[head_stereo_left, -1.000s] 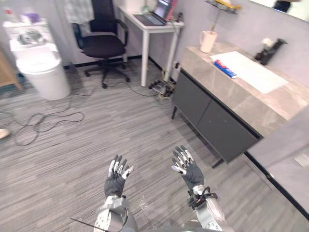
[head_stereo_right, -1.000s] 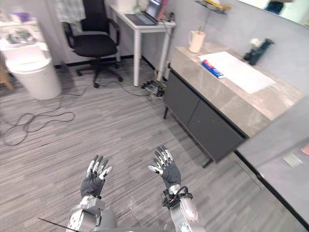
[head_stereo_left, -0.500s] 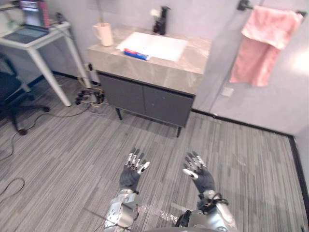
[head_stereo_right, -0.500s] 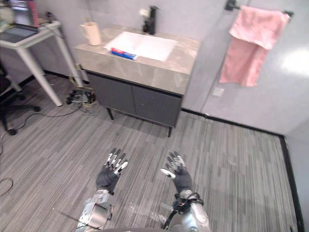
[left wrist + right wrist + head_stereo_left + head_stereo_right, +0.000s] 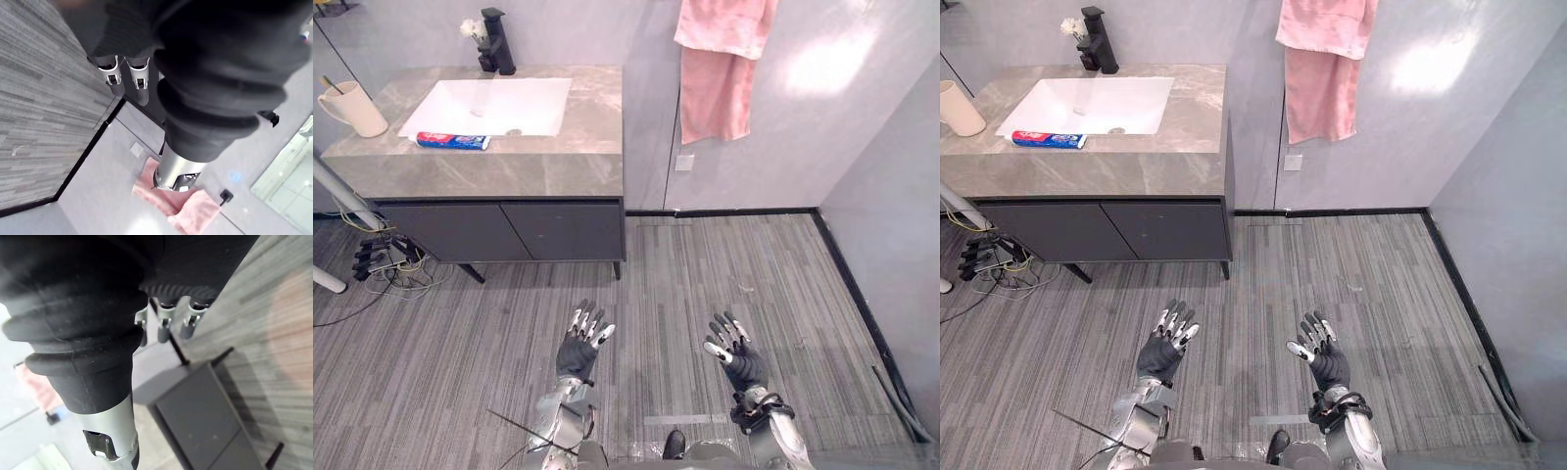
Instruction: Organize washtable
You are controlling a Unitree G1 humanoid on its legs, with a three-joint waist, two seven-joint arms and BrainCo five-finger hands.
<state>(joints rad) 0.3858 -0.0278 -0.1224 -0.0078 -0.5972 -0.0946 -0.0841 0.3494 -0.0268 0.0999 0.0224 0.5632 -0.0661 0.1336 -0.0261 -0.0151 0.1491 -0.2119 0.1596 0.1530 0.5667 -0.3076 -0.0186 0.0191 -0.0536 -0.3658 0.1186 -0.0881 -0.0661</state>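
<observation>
Well out in front of the white rectangular sink basin (image 5: pixel 489 106), low over the grey striped floor (image 5: pixel 754 264): left hand (image 5: pixel 576 352) and right hand (image 5: pixel 742 364), side by side but apart. Fingers of each straight and fanned, palms empty, touching nothing. Same reading from the wrist views: straight dark-tipped fingers (image 5: pixel 128 81) in a row on the left, straight fingers (image 5: pixel 168 325) on the right, nothing held.

Set into a grey marble-look washtable top (image 5: pixel 558 162) over a dark two-door cabinet (image 5: pixel 509 230), that basin. Just in front of its front rim, on the stone: red, white and blue toothpaste tube (image 5: pixel 453 141). Lying flat, long axis parallel to the rim and to the counter's front edge. Red end toward the basin's left, blue end toward its right (cap end too small to tell). Close to the rim; touching or not, cannot tell.

Left of the basin, near the counter's corner: cream ceramic mug (image 5: pixel 357 110), upright, a thin stick leaning out of it. Behind the basin, at the wall: tall black tap (image 5: pixel 495 44), upright, with a small white flower (image 5: pixel 470 27) just beside it. Right of the basin, up on the wall and well apart: pink towel (image 5: pixel 722 64), hanging down.
</observation>
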